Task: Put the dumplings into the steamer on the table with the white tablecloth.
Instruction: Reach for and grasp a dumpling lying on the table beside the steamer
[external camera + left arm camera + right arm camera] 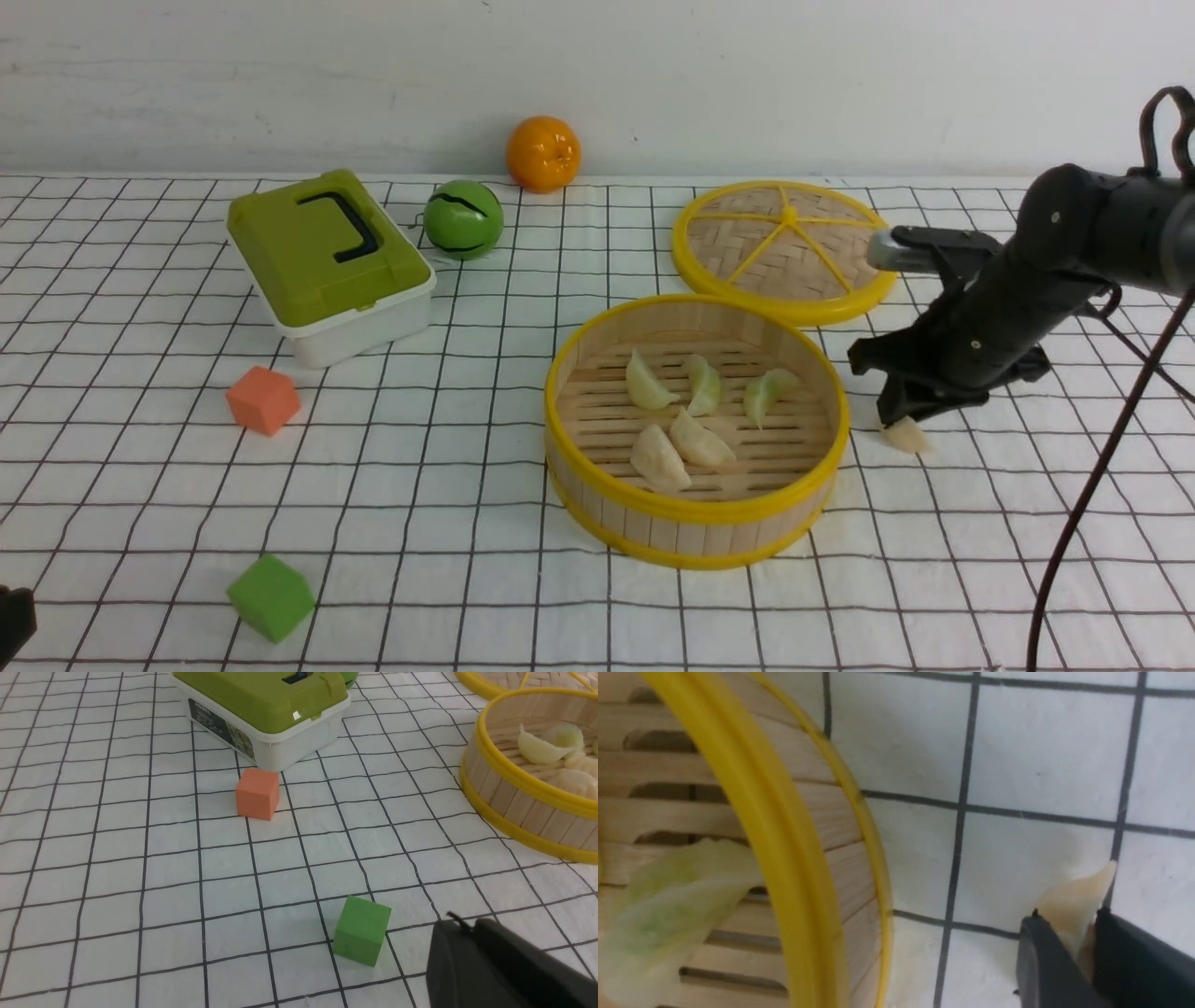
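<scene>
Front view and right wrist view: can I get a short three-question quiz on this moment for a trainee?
1. How many dumplings lie inside the steamer?
2. True or false: the woven lid sits on top of the steamer.
3. What is between the fingers of the right gripper? A: nothing. B: a cream dumpling on the cloth beside the steamer. C: the woven lid.

Key: 1: five. 2: false, it lies flat on the cloth behind the steamer. 3: B.
</scene>
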